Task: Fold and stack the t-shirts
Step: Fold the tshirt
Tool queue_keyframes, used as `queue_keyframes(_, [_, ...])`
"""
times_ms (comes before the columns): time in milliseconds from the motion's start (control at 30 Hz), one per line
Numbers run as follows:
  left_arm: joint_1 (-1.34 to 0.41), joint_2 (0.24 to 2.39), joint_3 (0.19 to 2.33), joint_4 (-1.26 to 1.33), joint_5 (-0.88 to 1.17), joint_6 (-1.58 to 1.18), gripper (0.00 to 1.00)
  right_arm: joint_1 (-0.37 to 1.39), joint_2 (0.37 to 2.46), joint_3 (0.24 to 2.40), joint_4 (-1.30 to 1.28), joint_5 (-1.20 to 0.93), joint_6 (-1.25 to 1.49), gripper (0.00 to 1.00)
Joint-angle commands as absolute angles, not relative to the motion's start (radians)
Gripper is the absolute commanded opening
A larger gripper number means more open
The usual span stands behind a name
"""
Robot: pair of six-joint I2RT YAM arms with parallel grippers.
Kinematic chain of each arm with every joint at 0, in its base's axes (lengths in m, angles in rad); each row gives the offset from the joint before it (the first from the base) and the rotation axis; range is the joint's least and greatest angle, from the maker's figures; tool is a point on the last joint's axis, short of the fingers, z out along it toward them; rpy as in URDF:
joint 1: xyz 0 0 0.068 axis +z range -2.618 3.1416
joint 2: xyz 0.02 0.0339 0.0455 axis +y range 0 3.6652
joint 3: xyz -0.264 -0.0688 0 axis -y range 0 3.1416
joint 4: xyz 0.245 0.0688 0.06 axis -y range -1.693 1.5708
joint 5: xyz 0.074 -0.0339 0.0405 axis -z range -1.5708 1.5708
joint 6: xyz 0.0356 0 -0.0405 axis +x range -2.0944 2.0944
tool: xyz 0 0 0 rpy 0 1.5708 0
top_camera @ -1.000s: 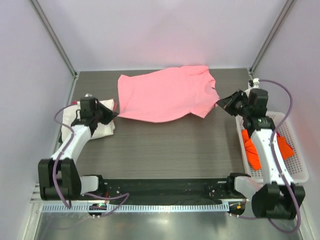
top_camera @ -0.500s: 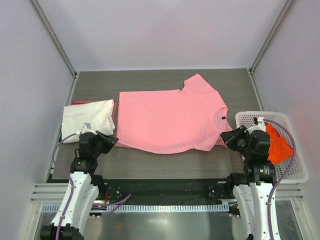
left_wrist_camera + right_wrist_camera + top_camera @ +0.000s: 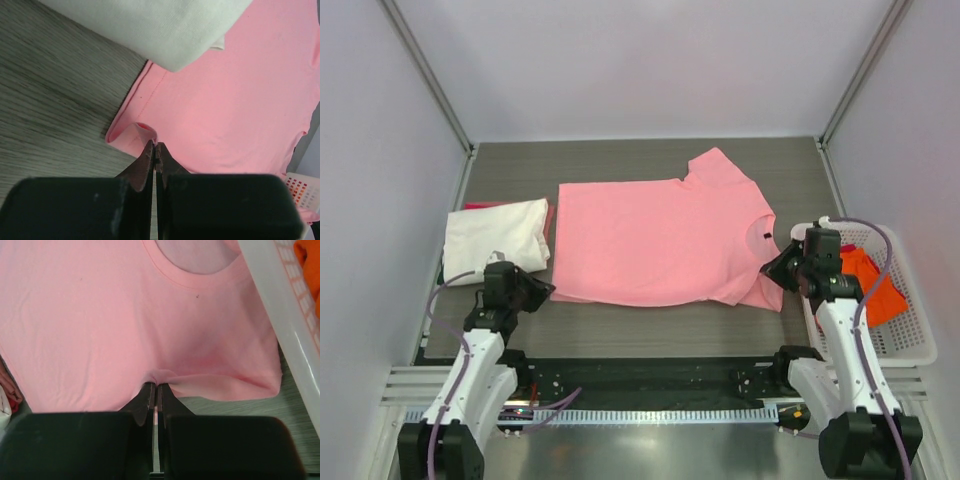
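Pink t-shirt [image 3: 660, 240] lies spread flat mid-table [image 3: 650, 330]. A second ago it sat rumpled toward 12 o'clock, and by half a second ago its 4 o'clock sleeve corner had been drawn nearer the arms. Left gripper [image 3: 540, 290], at the shirt's 8 o'clock corner, has its fingers pressed together on a curl of hem. Right gripper [image 3: 775, 270], at 4 o'clock, is likewise closed tight on a puckered edge of the pink cloth. Folded cream-white shirt [image 3: 495, 240] sits just beside it at 9 o'clock.

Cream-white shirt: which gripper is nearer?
Left. The left gripper is just beside the cream-white shirt, pinching the pink shirt; the right gripper is far across, by the basket.
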State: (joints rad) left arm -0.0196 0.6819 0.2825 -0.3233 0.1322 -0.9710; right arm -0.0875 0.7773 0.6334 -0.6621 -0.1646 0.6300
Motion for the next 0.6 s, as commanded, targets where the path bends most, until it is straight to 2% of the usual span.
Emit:
queue_keyframes(0, [-0.021, 0.735, 0.360, -0.241, 0.109, -0.982, 0.00, -0.092, 0.880, 0.736, -0.572, -0.124, 0.571, 0.01])
queue_keyframes(567, [-0.060, 1.101, 0.502, -0.068, 0.089, -1.005, 0.00, -0.081, 1.250, 0.959, -0.482, -0.066, 0.506, 0.01])
